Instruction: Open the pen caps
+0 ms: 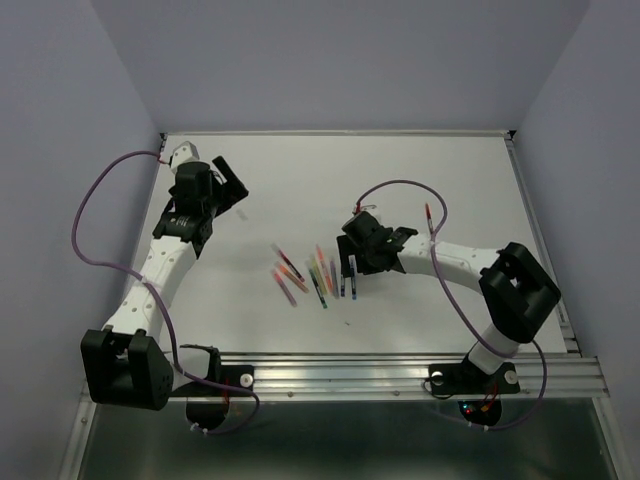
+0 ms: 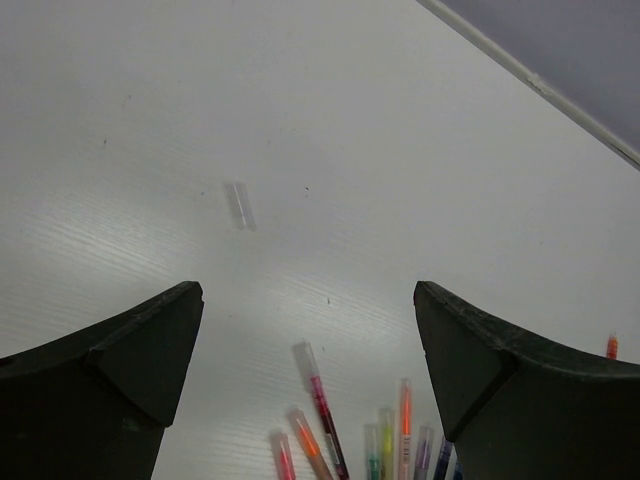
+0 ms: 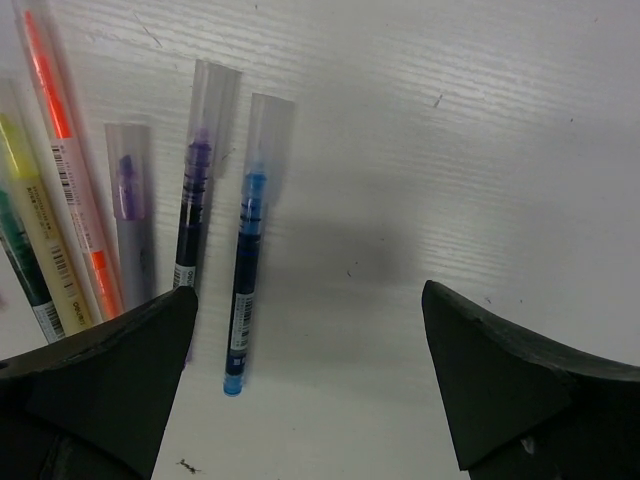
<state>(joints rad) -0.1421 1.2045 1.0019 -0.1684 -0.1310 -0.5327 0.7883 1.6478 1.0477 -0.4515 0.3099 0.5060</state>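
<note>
Clear plastic pen caps (image 3: 268, 125) sit on thin coloured pens (image 1: 310, 275) fanned at the white table's (image 1: 450, 180) centre, the black right gripper (image 3: 308, 300) gaping wide and empty over their 3 o'clock edge, the black left gripper (image 2: 308, 300) likewise wide, toward 10 o'clock.

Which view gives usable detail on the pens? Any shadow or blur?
Right wrist: sharp, the blue pen shows its clear cap and label, soft shadow on its right. Left wrist: pens cropped at the bottom edge, slightly soft. Top external: pens tiny, colours only.
</note>
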